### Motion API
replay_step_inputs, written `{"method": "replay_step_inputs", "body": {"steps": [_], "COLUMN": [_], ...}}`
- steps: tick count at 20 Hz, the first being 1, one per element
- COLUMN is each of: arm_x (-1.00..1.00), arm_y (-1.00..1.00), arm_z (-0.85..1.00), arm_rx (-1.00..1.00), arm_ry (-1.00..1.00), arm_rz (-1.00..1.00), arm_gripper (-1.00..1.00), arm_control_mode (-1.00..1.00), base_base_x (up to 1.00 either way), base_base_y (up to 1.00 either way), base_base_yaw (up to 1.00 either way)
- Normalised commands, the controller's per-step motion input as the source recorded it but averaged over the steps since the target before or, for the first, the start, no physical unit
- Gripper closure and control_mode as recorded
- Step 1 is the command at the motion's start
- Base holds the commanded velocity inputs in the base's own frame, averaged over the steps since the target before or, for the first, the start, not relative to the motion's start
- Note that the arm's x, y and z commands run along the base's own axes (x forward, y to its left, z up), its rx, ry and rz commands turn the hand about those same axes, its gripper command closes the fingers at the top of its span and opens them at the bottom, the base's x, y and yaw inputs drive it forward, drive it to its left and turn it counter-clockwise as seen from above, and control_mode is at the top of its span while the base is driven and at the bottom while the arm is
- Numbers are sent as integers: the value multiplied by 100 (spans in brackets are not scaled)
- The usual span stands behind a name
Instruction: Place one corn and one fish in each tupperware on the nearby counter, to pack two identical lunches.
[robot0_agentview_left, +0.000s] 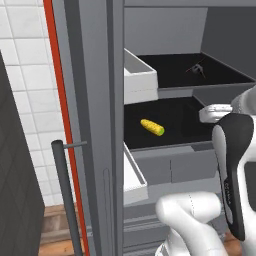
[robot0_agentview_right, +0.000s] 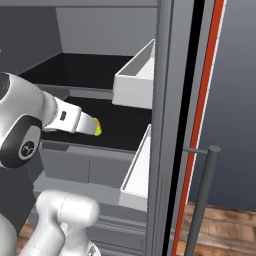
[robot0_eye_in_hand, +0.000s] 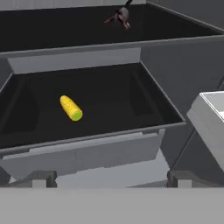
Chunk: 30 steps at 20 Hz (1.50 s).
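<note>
Jaws (robot0_eye_in_hand: 111, 178) standing wide apart and holding nothing, their two dark tips rising at the bottom of the hand view, one at seven o'clock, one at five. Ahead of them, an open fridge: a lower black shelf, grey walls.

And there's a yellow corn (robot0_eye_in_hand: 71, 108) with a green tip lying loose on that lower shelf, up at about eleven o'clock from the jaws, well apart from them, clear of the shelf's edges. It lies slanted, green end toward the front. From the left base view the same corn (robot0_agentview_left: 152, 127) sits out in the open of the shelf, at about nine o'clock from the white arm (robot0_agentview_left: 235, 150).

Further back, on the upper shelf (robot0_eye_in_hand: 65, 26), a small dark shape (robot0_eye_in_hand: 120, 15) at twelve o'clock; could be a fish, too small to say.

My read: this is the fetching step, for that dark shape on the upper shelf, nothing picked yet. Next move calls for rising and reaching forward to the dark shape on the upper shelf.
</note>
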Motion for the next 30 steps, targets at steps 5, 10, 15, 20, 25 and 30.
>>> {"method": "replay_step_inputs", "body": {"steps": [5, 10, 15, 20, 25, 30], "arm_x": [11, 10, 29, 45, 49, 53], "arm_y": [-23, -5, 0, -4, -2, -17], "arm_z": [52, 55, 48, 11, -1, -5], "arm_rx": [9, 2, 0, 0, 0, 0], "arm_ry": [-18, -4, 0, 2, 0, 0], "arm_rz": [-7, -1, 0, 0, 0, 0], "arm_gripper": [-100, -100, -100, -100, -100, -100], "arm_control_mode": [-100, -100, -100, -100, -100, -100], "base_base_x": [0, 0, 0, 0, 0, 0], "base_base_y": [0, 0, 0, 0, 0, 0], "base_base_yaw": [0, 0, 0, 0, 0, 0]}}
